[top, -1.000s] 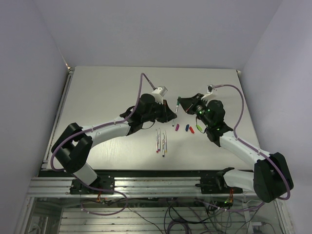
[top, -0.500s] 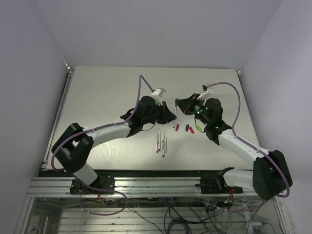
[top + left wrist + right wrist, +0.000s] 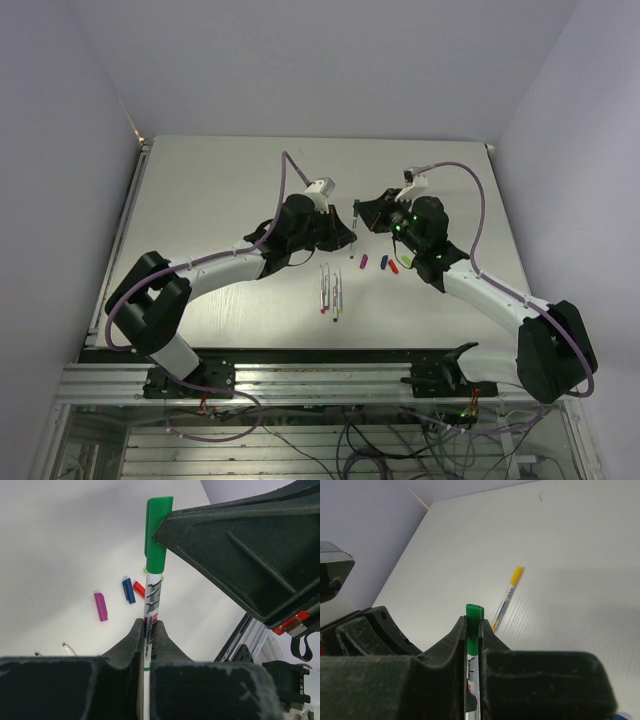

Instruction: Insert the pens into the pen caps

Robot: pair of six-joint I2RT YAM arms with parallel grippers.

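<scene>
The left claw (image 3: 149, 627) grips a pen (image 3: 151, 597) by its barrel, off the table (image 3: 60, 540). The right claw (image 3: 472, 625) pinches the green cap (image 3: 474, 611) on the pen's far end, in line with it and seemingly seated. Of the two wrist views, only the left shows a loose purple cap (image 3: 100, 606); only the right wrist view shows a yellow-capped pen (image 3: 507, 596).

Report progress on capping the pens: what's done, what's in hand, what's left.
Done: one yellow-capped white pen lies on the table. In hand: the left gripper grips a second white pen while the right gripper pinches a green plastic cap already over its tip; whether it is fully seated is unclear. Left: a purple cap, a blue cap and a red cap lie loose, and several uncapped pens wait side by side.
</scene>
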